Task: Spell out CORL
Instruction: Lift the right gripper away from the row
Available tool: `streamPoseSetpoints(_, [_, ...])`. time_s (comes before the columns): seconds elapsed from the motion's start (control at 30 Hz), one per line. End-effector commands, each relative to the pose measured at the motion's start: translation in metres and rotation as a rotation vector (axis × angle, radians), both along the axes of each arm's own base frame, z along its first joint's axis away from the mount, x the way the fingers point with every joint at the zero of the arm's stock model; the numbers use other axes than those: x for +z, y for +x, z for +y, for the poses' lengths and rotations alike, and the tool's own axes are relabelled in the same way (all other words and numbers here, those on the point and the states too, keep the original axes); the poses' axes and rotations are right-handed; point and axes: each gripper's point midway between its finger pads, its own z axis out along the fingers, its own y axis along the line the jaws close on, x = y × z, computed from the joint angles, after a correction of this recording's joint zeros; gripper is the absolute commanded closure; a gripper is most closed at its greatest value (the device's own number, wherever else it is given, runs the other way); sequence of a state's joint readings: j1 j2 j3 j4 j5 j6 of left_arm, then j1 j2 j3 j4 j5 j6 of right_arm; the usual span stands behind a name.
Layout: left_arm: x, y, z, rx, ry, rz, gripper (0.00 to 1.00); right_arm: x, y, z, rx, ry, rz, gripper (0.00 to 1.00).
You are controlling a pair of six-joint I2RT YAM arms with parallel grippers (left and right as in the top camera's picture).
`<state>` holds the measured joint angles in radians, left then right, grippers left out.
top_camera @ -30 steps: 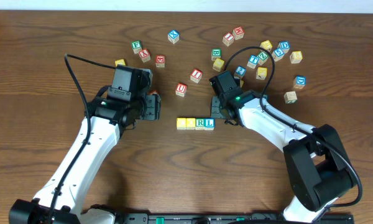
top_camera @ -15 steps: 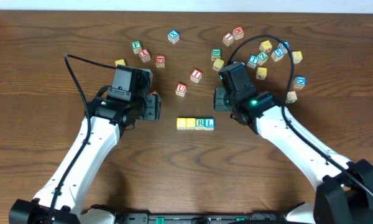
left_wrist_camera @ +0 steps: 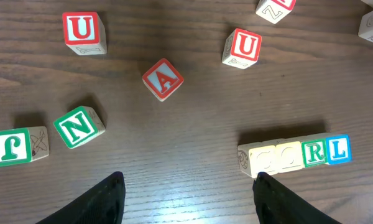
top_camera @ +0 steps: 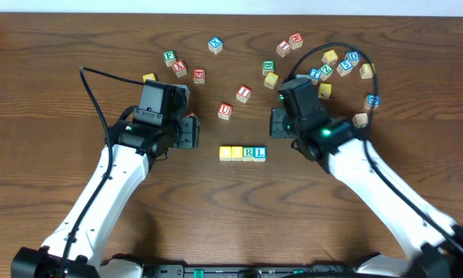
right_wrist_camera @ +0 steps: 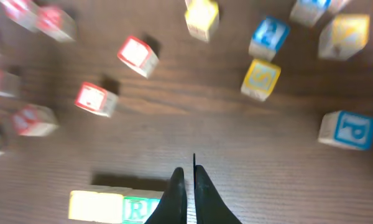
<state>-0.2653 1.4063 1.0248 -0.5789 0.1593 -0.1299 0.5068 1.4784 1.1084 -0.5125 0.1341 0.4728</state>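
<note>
CORL row [top_camera: 243, 153]: centre frame on tabletop [top_camera: 46, 93], long axis left–right. R. claw [right_wrist_camera: 191, 186] pressed together, empty, just upper right of L end. L. claw [left_wrist_camera: 188, 193] spread, empty, left of row. R. arm looks nearer.

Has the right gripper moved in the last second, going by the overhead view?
Yes. The right gripper has drawn back from the L end of the CORL row, shifting up and right in the overhead view. The row itself has stayed put.
</note>
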Motion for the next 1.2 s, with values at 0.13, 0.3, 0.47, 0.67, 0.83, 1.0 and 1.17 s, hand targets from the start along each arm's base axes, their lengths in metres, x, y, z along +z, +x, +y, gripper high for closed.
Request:
streamPoseSetpoints(0.13, [0.005, 0.001, -0.001, -0.008, -0.006, -0.021, 0.35, 0.076, -0.013, -0.026, -0.012, -0.014, -0.194, 0.91])
streamPoseSetpoints(0.3, [0.019, 0.0, 0.0, -0.008, -0.017, -0.061, 0.35, 0.089, -0.035, -0.052, -0.064, -0.073, -0.199, 0.98])
streamPoseSetpoints(0.47, [0.053, -0.004, 0.001, -0.009, -0.044, -0.165, 0.35, 0.082, -0.047, -0.058, -0.061, -0.1, -0.154, 0.99])
streamPoseSetpoints(0.67, [0.081, -0.01, 0.003, -0.008, -0.065, -0.246, 0.35, 0.086, -0.043, -0.06, -0.075, -0.101, -0.178, 0.19])
streamPoseSetpoints(0.83, [0.081, -0.01, 0.003, -0.008, -0.065, -0.246, 0.35, 0.087, -0.043, -0.06, -0.077, -0.102, -0.181, 0.01])
streamPoseSetpoints(1.0, [0.081, -0.01, 0.003, -0.008, -0.065, -0.246, 0.35, 0.085, -0.045, -0.061, -0.076, -0.108, -0.17, 0.01])
streamPoseSetpoints(1.17, [0.081, -0.01, 0.003, -0.008, -0.065, -0.246, 0.35, 0.081, -0.047, -0.062, -0.074, -0.118, -0.153, 0.01])
